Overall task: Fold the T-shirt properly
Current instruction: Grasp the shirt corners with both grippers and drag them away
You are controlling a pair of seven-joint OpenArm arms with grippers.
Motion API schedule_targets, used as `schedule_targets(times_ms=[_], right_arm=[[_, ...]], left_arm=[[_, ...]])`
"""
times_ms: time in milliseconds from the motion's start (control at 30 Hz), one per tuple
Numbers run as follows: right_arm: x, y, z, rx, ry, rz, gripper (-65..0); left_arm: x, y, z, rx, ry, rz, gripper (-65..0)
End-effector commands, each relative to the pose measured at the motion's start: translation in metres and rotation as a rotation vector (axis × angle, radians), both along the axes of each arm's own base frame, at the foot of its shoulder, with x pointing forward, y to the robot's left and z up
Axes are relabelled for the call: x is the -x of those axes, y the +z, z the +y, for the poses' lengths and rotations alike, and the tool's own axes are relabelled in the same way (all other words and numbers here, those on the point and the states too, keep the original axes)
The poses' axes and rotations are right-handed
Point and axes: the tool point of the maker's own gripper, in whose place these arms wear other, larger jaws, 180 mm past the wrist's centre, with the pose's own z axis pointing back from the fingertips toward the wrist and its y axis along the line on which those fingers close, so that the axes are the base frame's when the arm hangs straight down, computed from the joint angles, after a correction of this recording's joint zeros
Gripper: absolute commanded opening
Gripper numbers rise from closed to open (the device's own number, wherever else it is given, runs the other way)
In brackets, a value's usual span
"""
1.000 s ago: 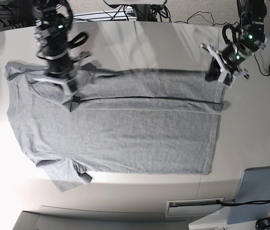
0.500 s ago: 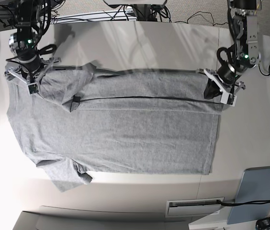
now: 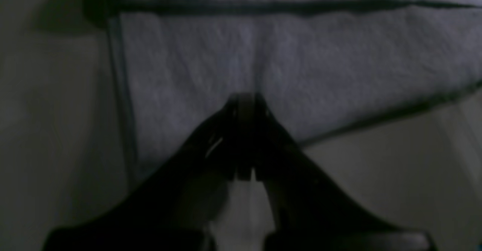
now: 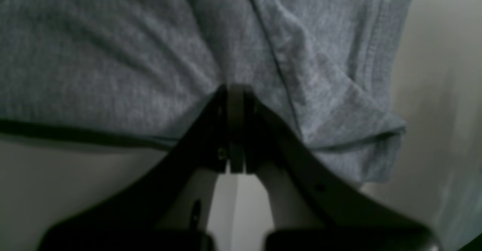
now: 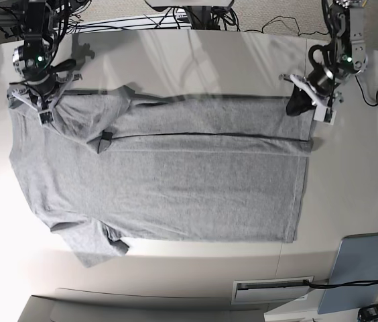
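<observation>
- Currently, the T-shirt is being displayed flat on the pale worktop, its length running across the base view, with the neck end at that view's left and the hem at its right.
- One long side is being shown already turned in over the body, a straight fold line running along the far part of the shirt; the near sleeve is being left sticking out.
- The lengthwise folding step is judged to be in hand, with the far strip laid over and the near side not yet folded.
- The left gripper is being seen at the far hem corner, its jaws pressed together; in the left wrist view the tips are lying against the folded cloth, and whether fabric is being pinched cannot be told.
- The right gripper is being seen at the far shoulder, jaws likewise pressed together, tips over wrinkled cloth beside a sleeve hem; a pinch cannot be confirmed.
- Next, a drag of the shirt toward the far side of the table is probably being called for: both grippers would need to stay shut at the far hem corner and far shoulder, moving together so the fold is kept parallel.
- No lettering, brand or label is being shown legibly; only plain grey fabric is facing up.
</observation>
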Motion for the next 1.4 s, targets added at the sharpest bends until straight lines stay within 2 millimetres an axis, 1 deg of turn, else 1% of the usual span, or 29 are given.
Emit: schedule_targets(times_ms=[0, 67, 167, 300, 467, 567, 667, 733, 800, 900, 1000, 1100, 1200, 1267, 1367], right_arm=[[0.014, -0.001, -0.007, 0.025, 0.005, 0.050, -65.0], [0.021, 0.005, -0.008, 0.038, 0.014, 0.045, -65.0], [0.030, 0.016, -0.013, 0.060, 0.015, 0.038, -65.0], [0.047, 0.025, -0.024, 0.089, -0.002, 0.044, -65.0], [0.072, 0.025, -0.031, 0.104, -0.006, 0.081, -65.0], [0.084, 0.021, -0.030, 0.102, 0.003, 0.104, -65.0], [0.093, 0.022, -0.028, 0.103, 0.014, 0.119, -65.0], [0.091, 0.029, -0.023, 0.107, 0.031, 0.103, -65.0], [0.082, 0.039, -0.017, 0.109, 0.053, 0.061, -65.0], [0.055, 0.058, -0.017, 0.123, 0.053, -0.084, -65.0], [0.035, 0.065, -0.022, 0.151, 0.050, -0.137, -65.0], [0.019, 0.060, -0.032, 0.150, 0.017, -0.154, -65.0], [0.013, 0.048, -0.043, 0.140, -0.020, -0.141, -65.0], [0.015, 0.037, -0.045, 0.125, -0.020, -0.109, -65.0], [0.027, 0.022, -0.046, 0.113, -0.016, -0.035, -65.0]], left_arm=[[0.041, -0.029, 0.013, -0.098, -0.059, 0.174, -65.0], [0.054, -0.031, 0.014, -0.089, -0.080, 0.199, -65.0], [0.068, -0.033, 0.012, -0.062, -0.112, 0.251, -65.0], [0.089, -0.039, 0.009, -0.051, -0.173, 0.349, -65.0], [0.107, -0.028, 0.016, -0.009, -0.155, 0.342, -65.0], [0.117, -0.021, 0.027, -0.026, -0.133, 0.341, -65.0], [0.121, -0.014, 0.037, -0.047, -0.111, 0.334, -65.0], [0.122, -0.012, 0.045, -0.061, -0.093, 0.333, -65.0], [0.120, -0.010, 0.051, -0.070, -0.077, 0.327, -65.0], [0.118, -0.009, 0.055, -0.074, -0.069, 0.319, -65.0], [0.119, -0.007, 0.052, -0.070, -0.086, 0.314, -65.0], [0.118, -0.007, 0.052, -0.069, -0.086, 0.310, -65.0], [0.118, -0.009, 0.056, -0.096, -0.080, 0.311, -65.0], [0.118, -0.011, 0.062, -0.129, -0.063, 0.322, -65.0], [0.119, -0.013, 0.066, -0.163, -0.072, 0.318, -65.0]])
